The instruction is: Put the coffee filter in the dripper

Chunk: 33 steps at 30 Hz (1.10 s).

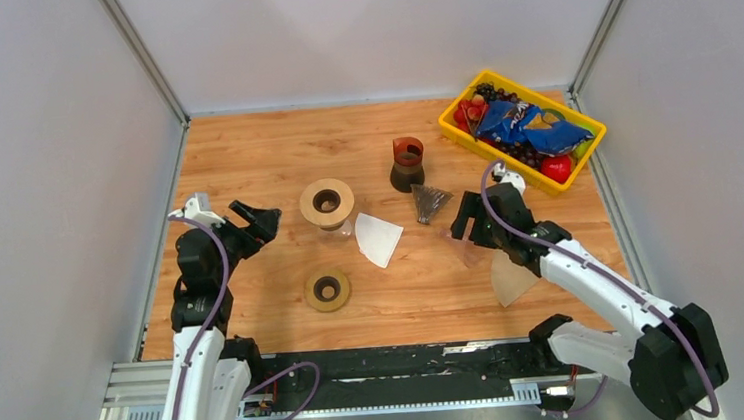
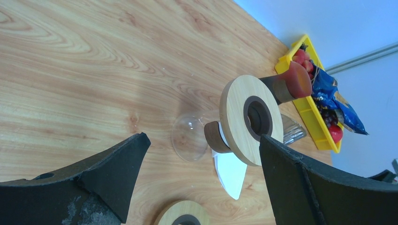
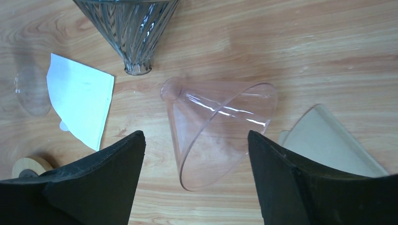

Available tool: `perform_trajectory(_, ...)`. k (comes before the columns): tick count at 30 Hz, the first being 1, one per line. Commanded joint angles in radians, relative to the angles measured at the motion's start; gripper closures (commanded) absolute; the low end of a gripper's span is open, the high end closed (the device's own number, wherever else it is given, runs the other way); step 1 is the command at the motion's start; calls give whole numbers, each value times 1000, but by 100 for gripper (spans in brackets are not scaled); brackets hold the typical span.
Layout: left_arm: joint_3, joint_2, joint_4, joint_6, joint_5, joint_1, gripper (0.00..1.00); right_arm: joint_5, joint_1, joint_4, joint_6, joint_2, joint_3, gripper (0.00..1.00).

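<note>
white filter (image 1: 378, 238): flat on the wood mid-table, loose, nothing gripping it
tan filter (image 1: 510, 279): flat toward the near right corner, also loose
clear dripper (image 3: 220, 126): tipped on its side between the two filters, empty
ribbed glass dripper (image 1: 431, 201): just behind it, seemingly on its side, empty
right gripper (image 1: 471, 220): over the clear dripper, jaws apart, holding nothing
left gripper (image 1: 256, 219): near the left edge, jaws apart, facing the carafe (image 2: 234, 117)
progress: nothing done; a dripper probably needs righting, then a filter picked and seated
yellow bin (image 1: 484, 149): far right corner, not involved
</note>
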Motion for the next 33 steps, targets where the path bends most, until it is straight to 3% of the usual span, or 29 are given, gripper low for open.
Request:
perform_trajectory(1, 12, -11, 31, -8, 14, 4, 0, -132, -3, 147, -9, 63, -20, 20)
perform_trajectory(9, 11, -11, 37, -9, 21, 3, 0, -139, -3, 184, 11, 132, -26, 60)
perform_trajectory(16, 9, -21, 34, -10, 19, 4, 0, -130, -3, 179, 14, 122, -31, 82)
perform_trajectory(24, 15, -35, 23, -10, 20, 4, 0, -96, -4, 123, -45, 38, -6, 97)
perform_trajectory(33, 58, -36, 19, -26, 88, 4, 0, -82, 10, 94, -295, -88, 80, 100)
